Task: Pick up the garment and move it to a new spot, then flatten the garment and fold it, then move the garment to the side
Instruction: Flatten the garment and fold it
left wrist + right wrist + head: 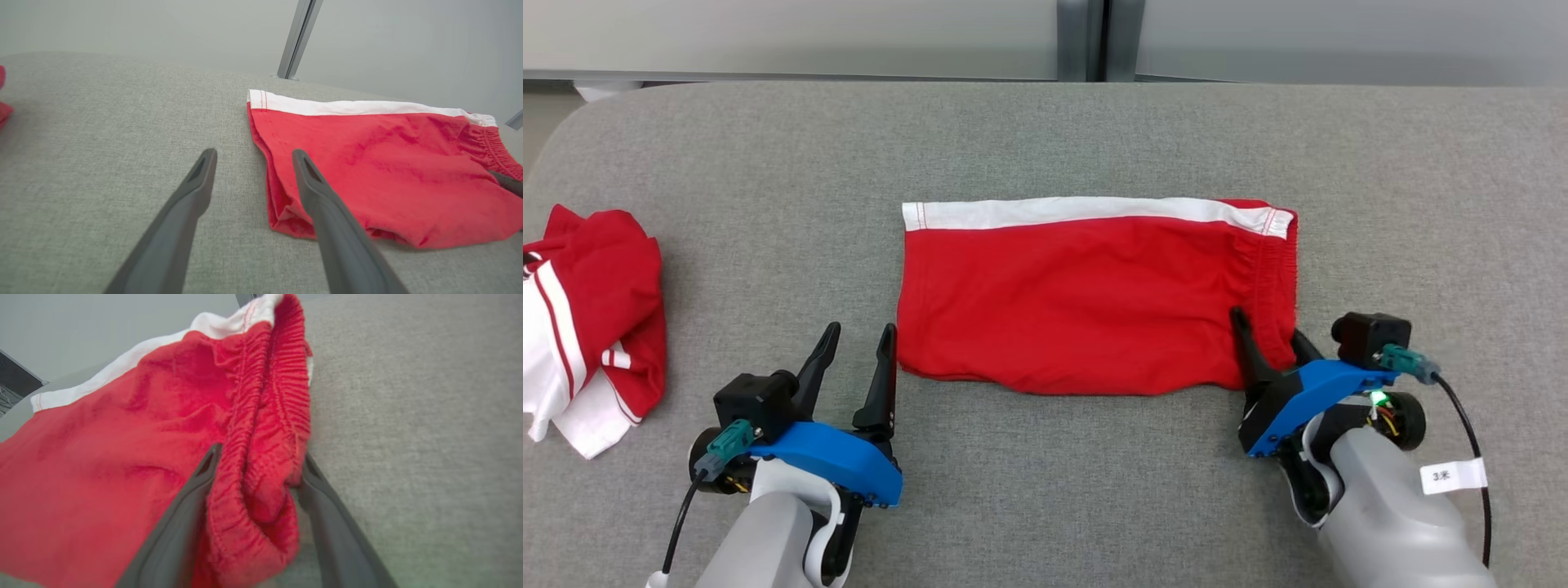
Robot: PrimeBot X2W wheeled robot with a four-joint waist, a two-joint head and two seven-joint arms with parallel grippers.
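The garment [1094, 302] is a pair of red shorts with a white side stripe, lying flat and folded at the middle of the grey padded table [1045, 131]. My left gripper [860, 328] stands open just off its near left corner, with nothing between its fingers; the left wrist view shows that corner [286, 220] beside the right finger [327, 212]. My right gripper [1267, 325] is at the near right corner. Its jaws stand wide, astride the gathered elastic waistband [265, 428], and both fingers are close against the cloth.
A crumpled heap of red and white clothes [588, 327] lies at the table's left edge, and its red edge [4, 110] peeks into the left wrist view. A pale wall with a grey post [1082, 37] runs behind the table.
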